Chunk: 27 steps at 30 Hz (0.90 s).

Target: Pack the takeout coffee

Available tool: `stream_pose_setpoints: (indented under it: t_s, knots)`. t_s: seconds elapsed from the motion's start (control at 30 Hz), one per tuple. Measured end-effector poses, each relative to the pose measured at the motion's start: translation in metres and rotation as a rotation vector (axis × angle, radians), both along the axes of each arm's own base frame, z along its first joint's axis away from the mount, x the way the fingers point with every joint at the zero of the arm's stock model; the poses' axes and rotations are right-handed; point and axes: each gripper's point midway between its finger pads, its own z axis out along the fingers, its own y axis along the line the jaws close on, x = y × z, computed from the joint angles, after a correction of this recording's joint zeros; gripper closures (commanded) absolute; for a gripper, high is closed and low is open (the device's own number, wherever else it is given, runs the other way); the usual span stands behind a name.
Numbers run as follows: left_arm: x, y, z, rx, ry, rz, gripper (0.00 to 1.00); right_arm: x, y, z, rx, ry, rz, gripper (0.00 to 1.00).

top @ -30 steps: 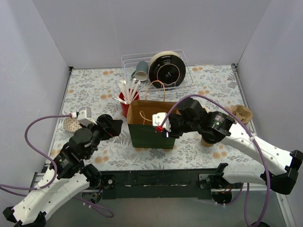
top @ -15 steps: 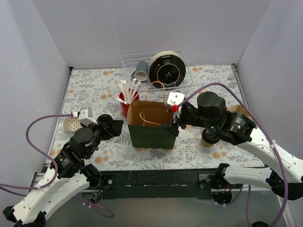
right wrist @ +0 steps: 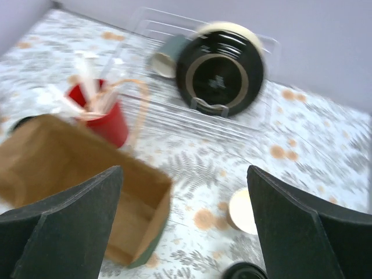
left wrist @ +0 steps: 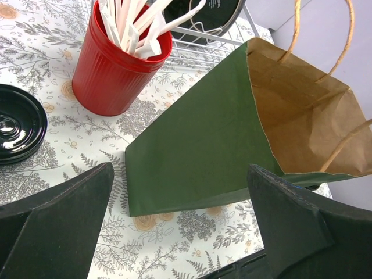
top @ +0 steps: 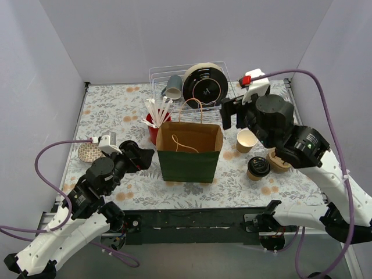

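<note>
A green paper bag with a brown inside and twine handles stands open mid-table; it also shows in the left wrist view and the blurred right wrist view. An open paper cup stands right of the bag, also in the right wrist view. A cup with a black lid stands nearer. My left gripper is open and empty, raised beside the bag's left side. My right gripper is open and empty, raised above the table right of the bag.
A red cup of white stirrers stands behind the bag's left corner. A wire rack at the back holds a grey cup and a black plate. A brown drink carrier sits far right. A black lid lies left of the red cup.
My right arm has lifted out from over the bag and swung up and back to the right, uncovering the cups. My left arm has hardly moved.
</note>
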Motion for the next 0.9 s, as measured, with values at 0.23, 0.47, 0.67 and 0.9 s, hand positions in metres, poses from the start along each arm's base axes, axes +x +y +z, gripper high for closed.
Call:
stream_pose_setpoints:
  t_s: [0.23,0.47,0.67,0.9]
  knots:
    - [0.000,-0.001,-0.003,0.002,0.004,-0.004,0.02,0.057,-0.129,-0.063,-0.045,0.172,-0.550,0.12]
    - [-0.002,0.010,0.005,-0.037,-0.027,0.042,0.02,0.054,-0.195,-0.114,-0.025,0.261,-0.767,0.28]
    - [-0.007,0.018,0.010,-0.074,-0.051,0.066,0.02,0.055,-0.279,-0.199,0.025,0.454,-1.077,0.26]
    - [-0.007,0.008,0.001,-0.046,-0.020,0.040,0.02,0.043,-0.297,-0.247,0.122,0.541,-1.197,0.31]
